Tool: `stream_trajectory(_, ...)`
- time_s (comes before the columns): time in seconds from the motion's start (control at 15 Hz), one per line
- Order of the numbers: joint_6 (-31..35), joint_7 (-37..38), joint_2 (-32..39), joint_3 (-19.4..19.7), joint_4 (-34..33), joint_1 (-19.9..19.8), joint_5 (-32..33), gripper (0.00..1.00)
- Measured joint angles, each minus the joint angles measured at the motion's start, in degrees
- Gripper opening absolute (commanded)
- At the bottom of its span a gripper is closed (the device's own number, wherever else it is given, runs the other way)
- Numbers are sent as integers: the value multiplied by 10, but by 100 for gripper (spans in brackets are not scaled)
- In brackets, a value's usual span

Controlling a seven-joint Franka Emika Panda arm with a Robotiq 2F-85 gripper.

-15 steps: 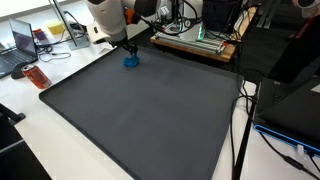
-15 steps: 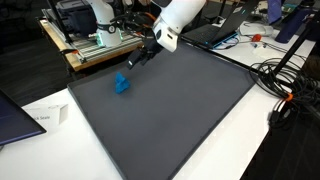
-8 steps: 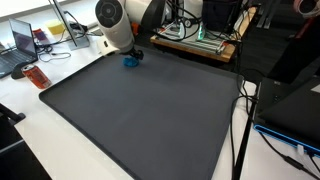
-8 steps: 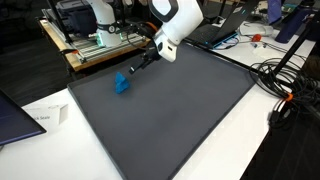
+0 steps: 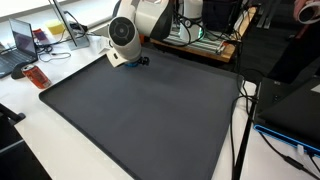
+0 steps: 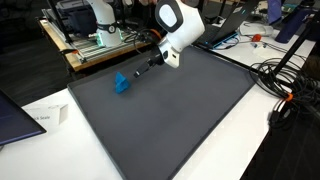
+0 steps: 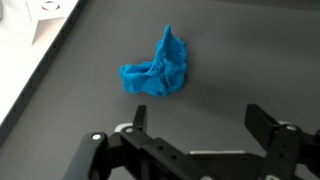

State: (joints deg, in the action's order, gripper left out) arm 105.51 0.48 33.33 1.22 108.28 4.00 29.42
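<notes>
**Blue cloth** (image 6: 122, 83). Crumpled into a small peaked heap. Lying on the dark grey mat (image 6: 170, 115), close to one edge of the mat and well away from its middle.

**Claw** (image 6: 137, 74). Jaws spread as wide as they go, nothing between them, nothing held. Poised low over the mat, tips slanting down towards the cloth. Near the cloth on the side towards the mat's middle, and not touching it.

**Wrist view.** Cloth (image 7: 157, 68) ahead of the claw (image 7: 200, 122), off-centre towards one finger rather than midway. Strip of bare mat (image 7: 250, 60) between the cloth and both fingers (image 7: 266, 128). Folds and ridges of the cloth plain here, seen only coarsely elsewhere. Pale table (image 7: 45, 20) just past the mat's edge, on the cloth's side.

**In an exterior view.** White arm (image 5: 122, 30) in front of the cloth's place on the mat (image 5: 140, 115). Cloth almost wholly hidden, claw largely hidden too. Also here: laptop (image 5: 22, 40) and an orange-red object (image 5: 37, 76), both off the mat, beyond its edge.

**In an exterior view.** Sidelong look at claw and cloth, the gap between them open to sight. Also here: sheet of paper (image 6: 45, 118) off the mat's left corner, and cables (image 6: 290, 95) off the mat's opposite edge.
</notes>
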Motion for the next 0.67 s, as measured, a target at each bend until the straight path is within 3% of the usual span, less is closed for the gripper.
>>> stream_trajectory(0.67, -45, -23, 59, 0, -47, 11, 5, 100)
